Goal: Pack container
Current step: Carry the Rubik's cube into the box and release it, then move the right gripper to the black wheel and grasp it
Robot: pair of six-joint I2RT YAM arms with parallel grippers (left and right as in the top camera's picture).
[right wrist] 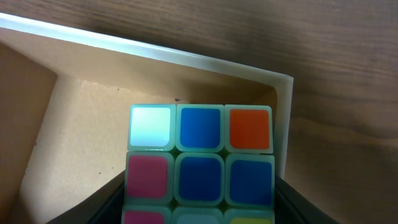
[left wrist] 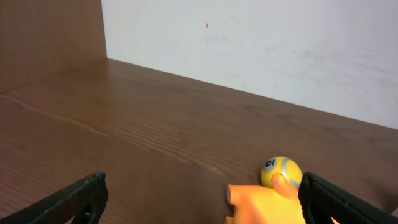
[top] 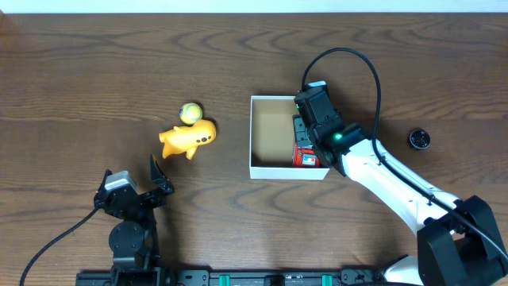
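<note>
The container (top: 268,135) sits on the bench (top: 95,71), just right of centre. We see the right jaws inside it, by its right wall, clasped on a puzzle cube (right wrist: 200,163). The left jaws stand spread and empty near a yellow toy (top: 189,139) and a small ball (top: 190,113), both left of the container.

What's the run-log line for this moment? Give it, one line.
right gripper: shut on puzzle cube, at container corner | left gripper: open, empty | yellow toy, small ball: on table, outside container
</note>
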